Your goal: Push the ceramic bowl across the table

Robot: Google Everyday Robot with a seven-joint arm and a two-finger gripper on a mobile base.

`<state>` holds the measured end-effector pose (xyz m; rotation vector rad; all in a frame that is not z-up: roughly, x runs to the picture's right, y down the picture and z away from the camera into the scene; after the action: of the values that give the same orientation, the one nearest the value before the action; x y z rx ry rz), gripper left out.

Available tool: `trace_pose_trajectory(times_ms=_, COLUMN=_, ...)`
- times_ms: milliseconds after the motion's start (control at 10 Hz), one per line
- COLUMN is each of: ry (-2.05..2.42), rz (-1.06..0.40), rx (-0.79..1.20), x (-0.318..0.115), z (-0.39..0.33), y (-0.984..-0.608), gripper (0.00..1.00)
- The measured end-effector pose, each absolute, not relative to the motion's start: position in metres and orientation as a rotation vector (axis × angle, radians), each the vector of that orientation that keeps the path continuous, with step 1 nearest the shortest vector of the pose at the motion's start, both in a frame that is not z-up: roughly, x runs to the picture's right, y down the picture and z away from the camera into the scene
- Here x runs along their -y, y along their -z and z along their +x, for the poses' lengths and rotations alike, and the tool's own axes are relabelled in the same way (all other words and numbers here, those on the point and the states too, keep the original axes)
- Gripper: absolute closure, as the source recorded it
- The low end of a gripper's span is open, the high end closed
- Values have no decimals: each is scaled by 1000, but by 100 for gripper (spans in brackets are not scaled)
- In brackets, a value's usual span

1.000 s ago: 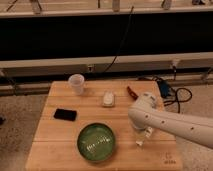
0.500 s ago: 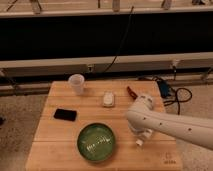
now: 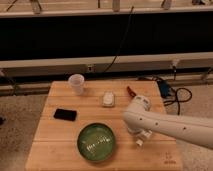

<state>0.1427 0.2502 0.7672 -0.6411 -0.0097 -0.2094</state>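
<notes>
Bowl first: wide glossy dark-green ceramic bowl [image 3: 97, 142] sits near the front edge of the light butcher-block wooden worktop [image 3: 52, 147], centre-left, same spot as a second ago. White robot arm [image 3: 170, 125] has crept slightly left and down. Its tool [image 3: 140, 138] now hangs low just right of the bowl, with a gap between them and no contact I can see. I cannot tell if the tool is wide or narrow. My read: push not started, approach nearly done. Counts: one bowl, one translucent plastic cup [image 3: 76, 83], one flat black rectangular device [image 3: 65, 114], one small white block [image 3: 108, 99], one small red item [image 3: 131, 91], one arm, one tool.
</notes>
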Motion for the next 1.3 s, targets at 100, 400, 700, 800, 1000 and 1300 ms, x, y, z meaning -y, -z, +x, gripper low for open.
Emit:
trace_pose_trajectory(times_ms=100, ry=222, rz=-644, rx=16, x=-252, z=137, y=-769, gripper=100)
trace_pose_trajectory(times_ms=400, ry=243, rz=-652, rx=34, x=-260, z=127, y=-775, gripper=100)
trace_pose_trajectory(times_ms=700, ry=291, rz=-659, rx=59, x=-268, z=108, y=-782, gripper=100)
trace_pose_trajectory(times_ms=800, ry=303, rz=-660, rx=62, x=-268, z=104, y=-784, gripper=100)
trace_pose_trajectory(times_ms=1000, ry=332, rz=-667, rx=76, x=-273, z=93, y=-786, gripper=100)
trace_pose_trajectory(times_ms=1300, ry=373, rz=-673, rx=95, x=-279, z=79, y=-789, gripper=100)
